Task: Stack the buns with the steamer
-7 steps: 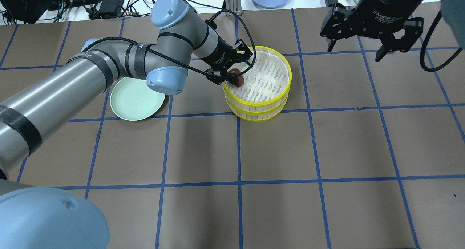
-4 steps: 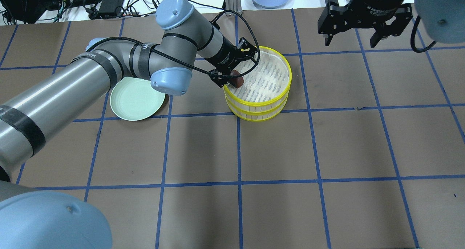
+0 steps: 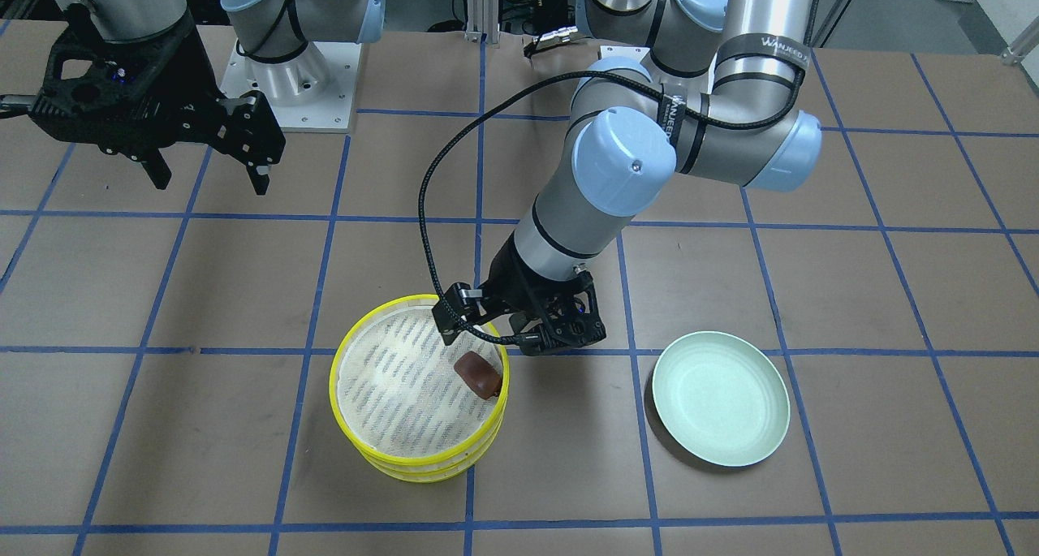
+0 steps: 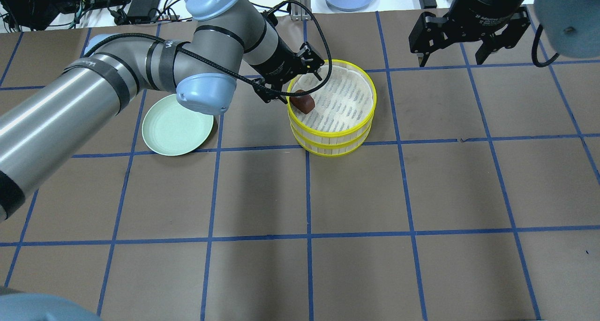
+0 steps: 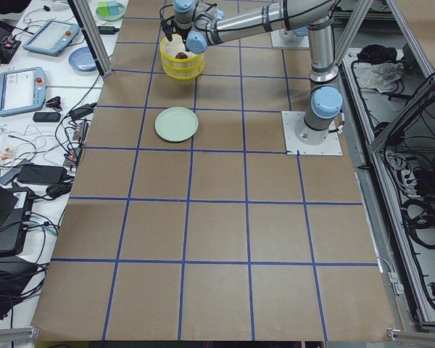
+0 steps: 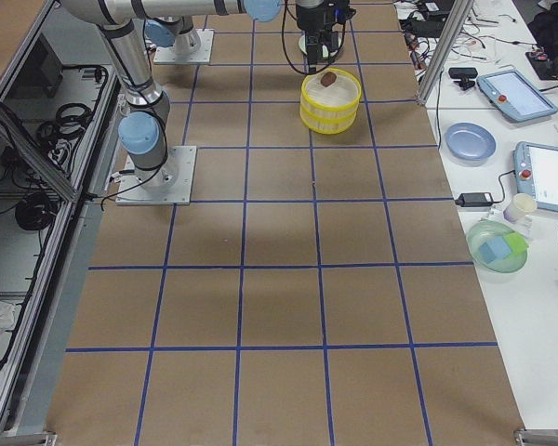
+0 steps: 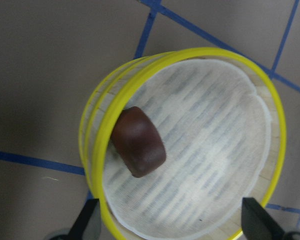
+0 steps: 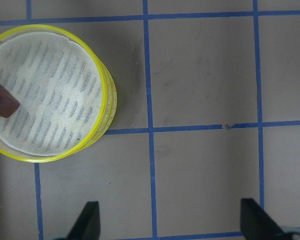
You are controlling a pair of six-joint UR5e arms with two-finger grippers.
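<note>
My left gripper (image 4: pixel 288 76) hung with its jaws spread wide and nothing between them. In the wrist view only the two dark fingertips (image 7: pixel 90 222) showed at the bottom edge, one on each side of the stack. Just below lay the dark reddish-brown oval bun (image 7: pixel 138 141). It rested on the striped cloth of the upper tier, off-centre and touching the wall on my side.

The steamer (image 4: pixel 333 138), two round yellow-rimmed tiers with translucent walls, stood one on the other, nearly square. I judged the placing done and the step in hand to be getting clear. The way to do that well was to rise straight up with the jaws kept apart, since one finger sat close to the yellow rim and a sideways drag could skew the upper tier.

I could not see the cream-white bun anywhere, so I could not tell whether it lay under the upper tier.

Further out on my left sat the pale green round plate (image 4: pixel 177 126). My right gripper (image 3: pixel 211 174) hovered well apart, its jaws also spread and holding nothing.
</note>
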